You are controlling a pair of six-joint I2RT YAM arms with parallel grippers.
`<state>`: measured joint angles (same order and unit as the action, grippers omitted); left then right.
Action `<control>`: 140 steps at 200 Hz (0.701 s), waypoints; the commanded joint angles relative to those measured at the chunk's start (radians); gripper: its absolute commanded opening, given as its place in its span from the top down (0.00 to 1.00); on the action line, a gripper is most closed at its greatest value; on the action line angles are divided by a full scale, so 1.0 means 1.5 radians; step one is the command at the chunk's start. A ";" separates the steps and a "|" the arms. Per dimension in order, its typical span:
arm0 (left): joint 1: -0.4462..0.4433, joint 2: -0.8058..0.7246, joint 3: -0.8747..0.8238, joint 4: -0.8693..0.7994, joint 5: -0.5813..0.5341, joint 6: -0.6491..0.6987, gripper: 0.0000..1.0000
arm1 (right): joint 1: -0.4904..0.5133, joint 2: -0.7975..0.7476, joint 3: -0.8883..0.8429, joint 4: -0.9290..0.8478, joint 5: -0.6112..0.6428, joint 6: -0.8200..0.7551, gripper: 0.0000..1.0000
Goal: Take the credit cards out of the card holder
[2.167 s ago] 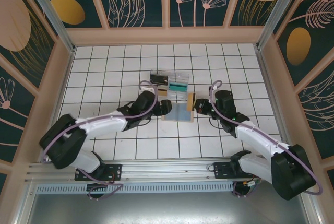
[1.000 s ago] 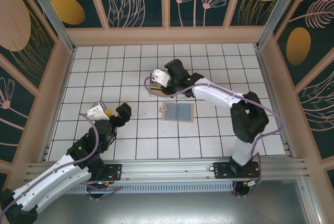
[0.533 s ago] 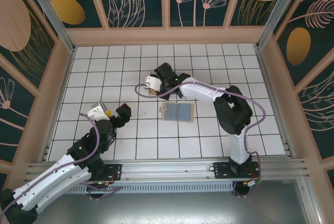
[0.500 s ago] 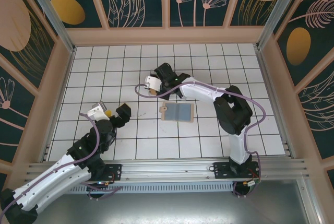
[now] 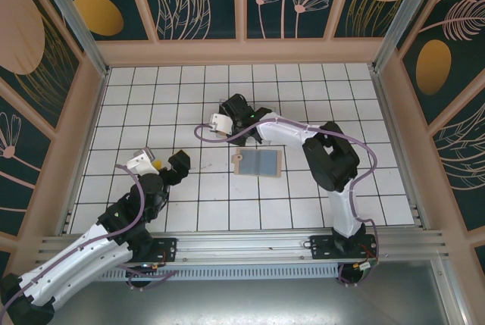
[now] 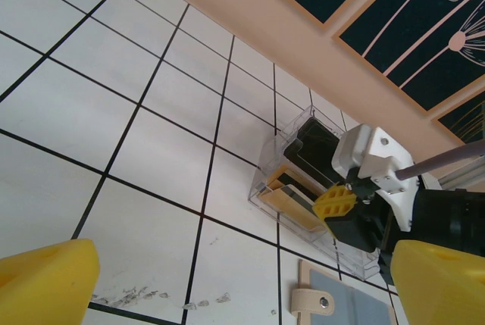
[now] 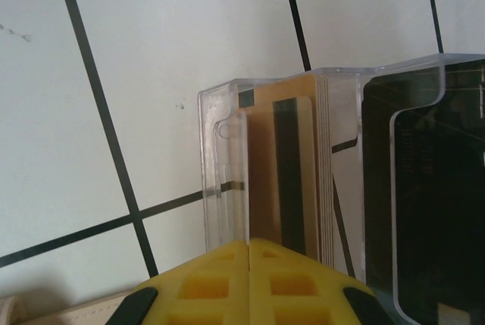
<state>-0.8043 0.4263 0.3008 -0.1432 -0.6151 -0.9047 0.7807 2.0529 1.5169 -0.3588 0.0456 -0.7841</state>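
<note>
The card holder [image 5: 258, 163] lies open on the tiles, tan rim and blue-grey inside, its strap end [image 6: 311, 302] pointing left. A tan credit card [image 7: 284, 173] with a black stripe stands in the end compartment of a clear tray [image 6: 273, 164], and dark cards [image 6: 318, 147] fill the compartment beside it. My right gripper [image 5: 224, 126] hangs shut over that end compartment, its yellow tips [image 7: 250, 245] just above the tan card's edge; nothing shows between the jaws. My left gripper [image 5: 161, 164] stands wide open over bare tile, left of the card holder.
The clear tray [image 7: 220, 158] sits just behind the card holder. The right arm [image 5: 303, 132] stretches across the middle of the floor. Wooden walls [image 5: 242, 52] close in the tiled floor on three sides.
Two seconds ago both grippers were at the card holder. Over the last second the right gripper has slid a little left along the tray, while the left arm has stayed still.
</note>
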 commanded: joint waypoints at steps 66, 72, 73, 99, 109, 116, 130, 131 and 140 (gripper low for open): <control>-0.001 -0.002 -0.007 -0.012 -0.013 -0.005 0.01 | 0.002 0.014 0.044 -0.012 0.038 0.030 0.81; -0.001 -0.002 -0.007 -0.012 -0.013 -0.005 0.01 | 0.002 0.010 0.043 -0.011 0.040 0.030 0.80; -0.001 -0.002 -0.008 -0.011 -0.013 -0.005 0.02 | 0.002 0.009 0.042 -0.010 0.041 0.030 0.80; -0.001 -0.001 -0.011 -0.006 -0.011 -0.008 0.01 | 0.002 -0.006 0.035 -0.005 0.046 0.033 0.79; 0.000 -0.002 -0.012 -0.004 -0.010 -0.007 0.01 | 0.002 -0.013 0.030 -0.003 0.044 0.036 0.77; -0.001 -0.001 -0.013 -0.004 -0.011 -0.008 0.01 | 0.003 -0.017 0.025 0.003 0.049 0.039 0.75; -0.001 -0.001 -0.013 -0.003 -0.009 -0.008 0.01 | 0.003 -0.022 0.013 0.014 0.060 0.040 0.72; -0.001 -0.001 -0.013 -0.003 -0.010 -0.008 0.01 | 0.003 -0.022 0.012 0.015 0.061 0.039 0.71; -0.001 -0.001 -0.014 -0.003 -0.009 -0.008 0.01 | 0.003 -0.023 0.006 0.024 0.070 0.041 0.69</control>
<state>-0.8043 0.4263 0.2874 -0.1429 -0.6147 -0.9077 0.7807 2.0735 1.5524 -0.3580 0.1043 -0.7383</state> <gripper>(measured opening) 0.985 0.282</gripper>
